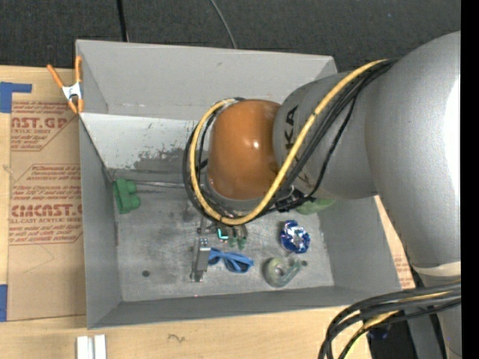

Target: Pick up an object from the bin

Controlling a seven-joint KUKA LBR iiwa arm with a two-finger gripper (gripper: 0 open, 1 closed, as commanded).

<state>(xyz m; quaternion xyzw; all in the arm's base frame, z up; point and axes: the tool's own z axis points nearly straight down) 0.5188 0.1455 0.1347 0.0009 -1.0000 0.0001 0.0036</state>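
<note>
Gripper (220, 235) hangs just beside a slim blue piece (232, 260), long axis running left to right (grip state: cannot tell).

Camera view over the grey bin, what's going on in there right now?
A robot arm reaches in from the right, and its gripper is down near the floor of the grey bin. Beside it lies a small blue plastic piece; a blue and white ball and a clear roundish thing sit further right, and a green block lies apart at the left. Whether it has gripped anything I can't tell.
</note>
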